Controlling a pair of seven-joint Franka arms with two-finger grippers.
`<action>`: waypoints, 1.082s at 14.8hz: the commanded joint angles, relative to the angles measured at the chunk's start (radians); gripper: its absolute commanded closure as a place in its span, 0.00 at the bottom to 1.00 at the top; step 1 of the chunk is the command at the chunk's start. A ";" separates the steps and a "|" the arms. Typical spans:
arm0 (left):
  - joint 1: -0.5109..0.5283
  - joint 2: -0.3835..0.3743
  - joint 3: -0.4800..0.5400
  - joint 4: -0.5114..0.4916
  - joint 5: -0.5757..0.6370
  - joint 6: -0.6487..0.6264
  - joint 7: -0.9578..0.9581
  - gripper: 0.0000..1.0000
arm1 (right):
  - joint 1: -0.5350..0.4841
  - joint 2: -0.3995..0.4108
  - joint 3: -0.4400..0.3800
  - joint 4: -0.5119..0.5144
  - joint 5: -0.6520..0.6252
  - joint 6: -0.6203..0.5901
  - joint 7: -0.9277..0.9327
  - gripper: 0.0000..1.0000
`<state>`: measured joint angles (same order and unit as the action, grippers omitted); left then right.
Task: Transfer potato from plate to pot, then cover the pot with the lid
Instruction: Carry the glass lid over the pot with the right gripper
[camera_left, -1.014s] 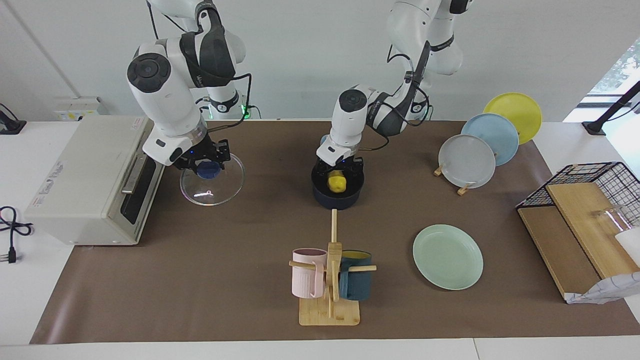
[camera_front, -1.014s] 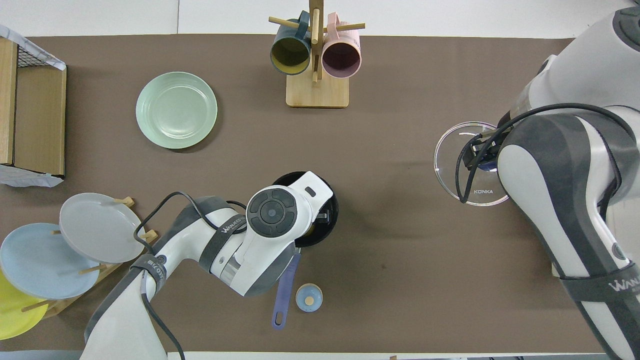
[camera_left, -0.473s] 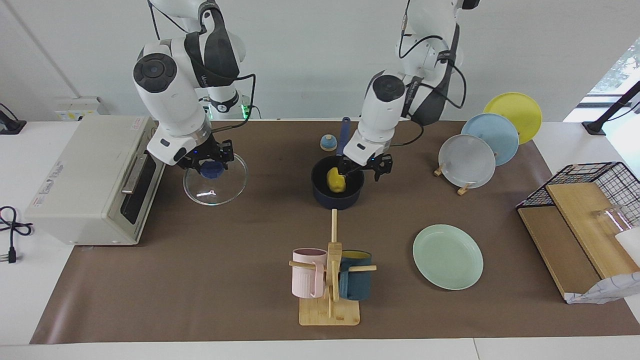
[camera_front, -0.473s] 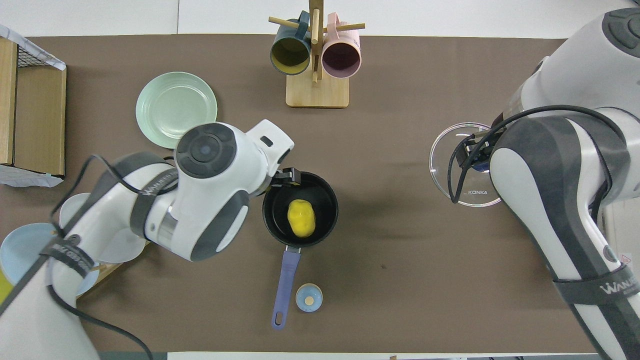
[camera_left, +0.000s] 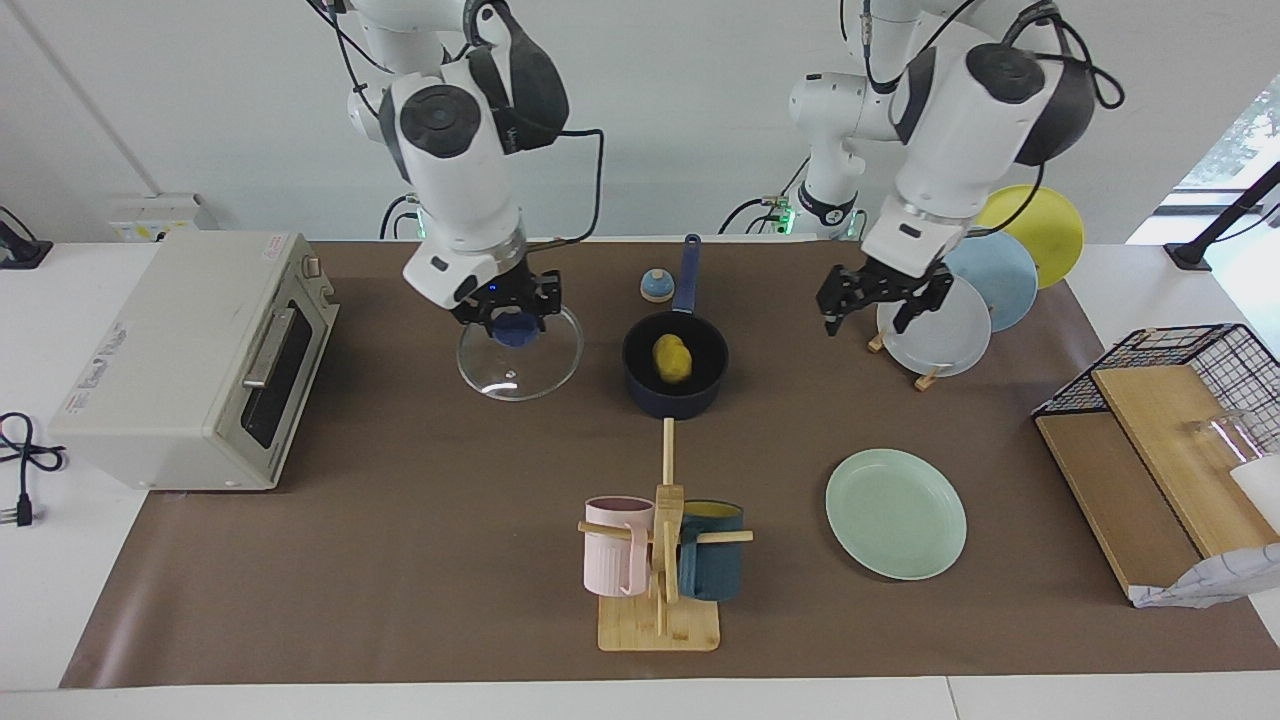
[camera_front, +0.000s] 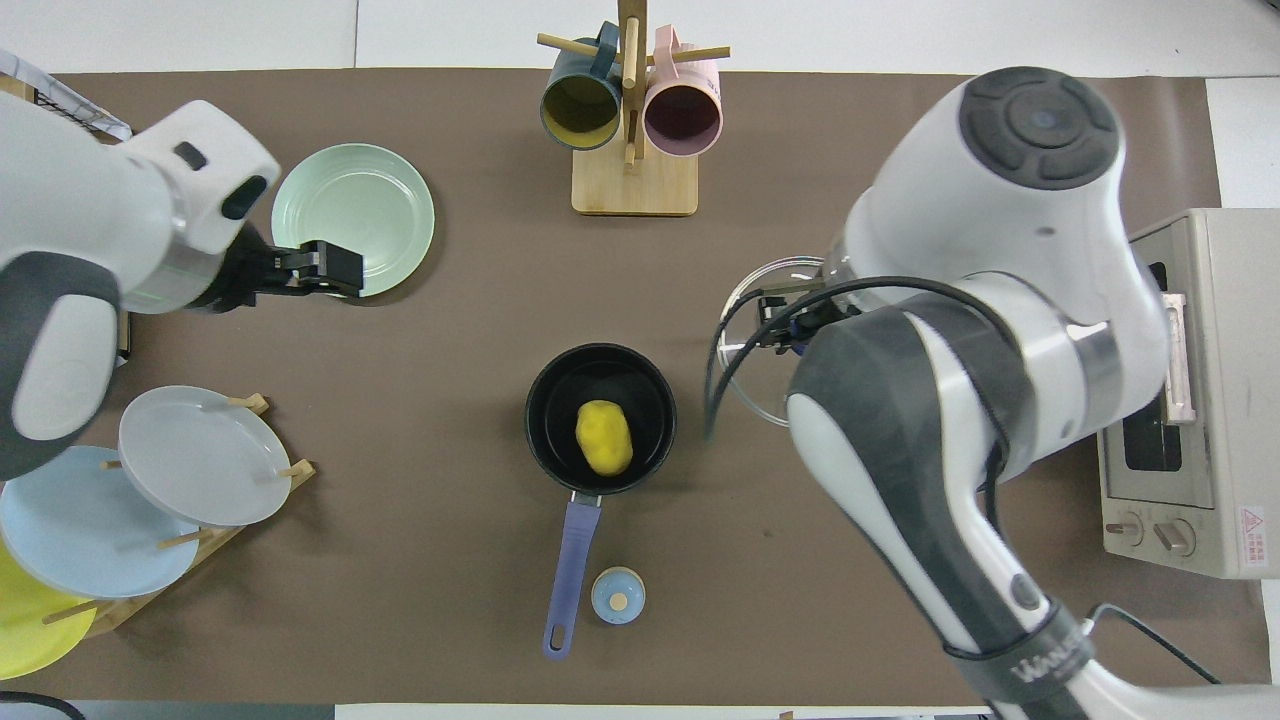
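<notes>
The yellow potato (camera_left: 672, 358) lies in the navy pot (camera_left: 640, 385), also seen from overhead (camera_front: 603, 437) in the pot (camera_front: 545, 400). The pot's handle (camera_front: 570, 555) points toward the robots. My right gripper (camera_left: 517, 322) is shut on the blue knob of the glass lid (camera_left: 520, 365) and holds it well above the mat beside the pot, toward the right arm's end. The lid's rim shows under the arm in the overhead view (camera_front: 745, 310). My left gripper (camera_left: 878, 303) is open and empty, raised over the mat beside the plate rack. The mint-green plate (camera_left: 895, 512) is empty.
A blue-and-tan bell (camera_left: 655, 286) sits beside the pot's handle. A rack of grey, light blue and yellow plates (camera_left: 935, 325) stands at the left arm's end. A mug rack (camera_left: 660, 560), a toaster oven (camera_left: 190, 360) and a wire basket (camera_left: 1180, 355) are also on the table.
My left gripper let go of the potato in the pot, rose and swung away toward the plate rack. My right gripper carried the lid from beside the oven toward the pot.
</notes>
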<state>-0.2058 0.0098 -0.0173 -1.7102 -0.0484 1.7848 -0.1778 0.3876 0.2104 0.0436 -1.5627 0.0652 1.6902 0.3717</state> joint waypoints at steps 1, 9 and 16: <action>0.098 -0.019 -0.015 0.009 0.002 -0.060 0.112 0.00 | 0.084 0.090 -0.001 0.098 0.004 0.009 0.117 1.00; 0.095 0.006 -0.020 0.150 0.045 -0.213 0.101 0.00 | 0.281 0.190 -0.001 0.095 -0.041 0.172 0.372 1.00; 0.059 -0.017 -0.016 0.112 0.064 -0.220 0.109 0.00 | 0.290 0.185 -0.001 0.030 -0.039 0.204 0.400 1.00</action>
<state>-0.1291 0.0008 -0.0427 -1.6050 -0.0174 1.5918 -0.0689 0.6765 0.4074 0.0424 -1.5147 0.0416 1.8685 0.7430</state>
